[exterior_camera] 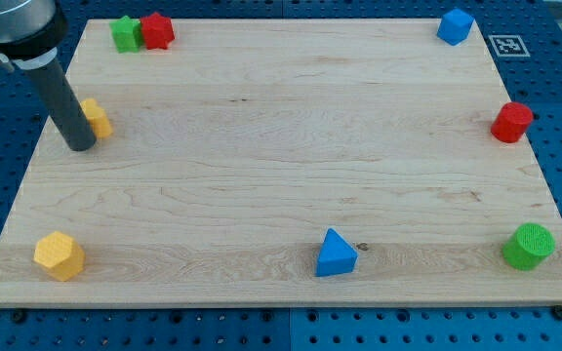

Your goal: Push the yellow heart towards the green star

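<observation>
Near edge of tabletop, view's bottom: yellow hexagon at left, blue triangle right of centre, green cylinder at right.

Middle band: red cylinder at view's right edge. At view's left edge, tool tip down on the tabletop, touching or just beside the yellow heart. Heart partly hidden behind the rod; most of it visible.

Tool state: plain rod, no jaws, nothing held.

Far edge, view's top: green star at left, touching red block on its right; blue block at far right.

Key relation: heart just right of and slightly above tip. Star well apart from heart, toward view's top, slightly right. Tip on the heart's lower-left side, roughly opposite the star. Judged push line: up and slightly right. Likely risk: heart slipping off sideways to the right.
</observation>
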`<state>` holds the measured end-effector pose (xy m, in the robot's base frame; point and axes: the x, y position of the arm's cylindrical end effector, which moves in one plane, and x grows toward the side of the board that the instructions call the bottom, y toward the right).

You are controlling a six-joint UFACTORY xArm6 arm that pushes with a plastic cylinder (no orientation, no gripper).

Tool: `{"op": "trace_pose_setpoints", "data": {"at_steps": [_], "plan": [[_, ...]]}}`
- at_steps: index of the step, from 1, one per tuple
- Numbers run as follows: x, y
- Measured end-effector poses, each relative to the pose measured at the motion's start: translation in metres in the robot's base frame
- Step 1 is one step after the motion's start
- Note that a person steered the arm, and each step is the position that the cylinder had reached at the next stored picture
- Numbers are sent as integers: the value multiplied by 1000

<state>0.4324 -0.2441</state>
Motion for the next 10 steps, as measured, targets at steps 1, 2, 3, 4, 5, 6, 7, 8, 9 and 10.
{"op": "trace_pose_setpoints", "data": {"at_steps": [1, 2, 3, 4, 5, 6, 7, 8, 9, 10], "plan": [[-4, 2], [-19, 11], [-30, 16], [-42, 19], [-51, 19], [-67, 19], [-83, 19], [-99, 19], [-115, 19], [-122, 19]]}}
